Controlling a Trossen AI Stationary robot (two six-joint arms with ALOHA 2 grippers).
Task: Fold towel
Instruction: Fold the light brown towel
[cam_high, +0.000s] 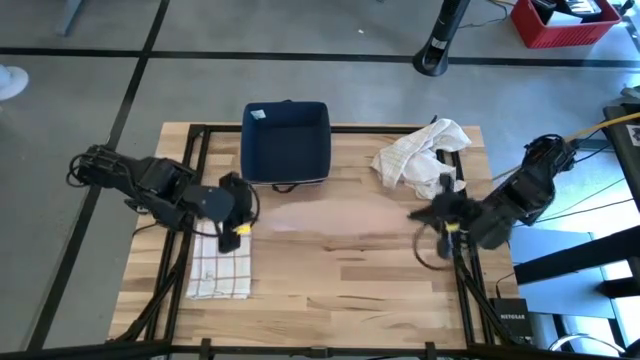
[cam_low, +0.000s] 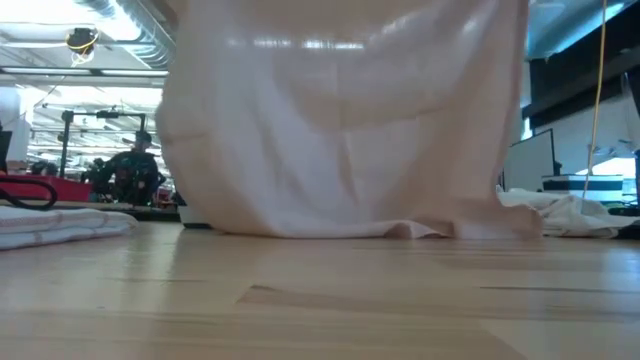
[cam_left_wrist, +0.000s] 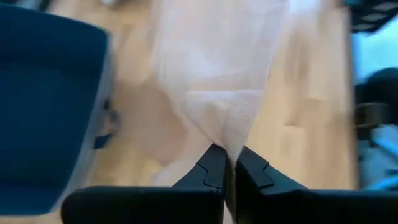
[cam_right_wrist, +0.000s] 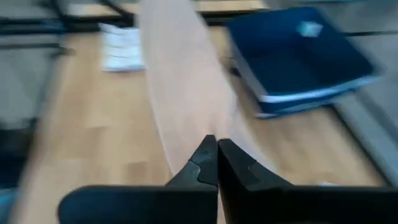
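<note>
A thin pale towel (cam_low: 340, 120) hangs like a curtain between my two grippers; in the high view it shows only as a faint pale band (cam_high: 340, 215) over the table's middle. My left gripper (cam_high: 238, 226) is at the band's left end, over a folded checked towel (cam_high: 220, 265). My right gripper (cam_high: 442, 214) is at its right end. Both are shut on the towel. My left gripper pinches a bunched edge of the pale towel (cam_left_wrist: 231, 149) between its two fingers (cam_left_wrist: 211, 168). From there the cloth spreads out toward the other arm. My right gripper pinches the towel's opposite end (cam_right_wrist: 205, 134) between its shut fingers (cam_right_wrist: 231, 163). The towel stretches away from it as a band. Its lower edge (cam_low: 400, 230) rests on the table.
A dark blue bin (cam_high: 286, 143) stands at the far edge, behind the hanging towel. A crumpled pile of white towels (cam_high: 420, 155) lies at the far right. The folded checked towel sits at the near left. A person (cam_low: 135, 170) shows in the room beyond.
</note>
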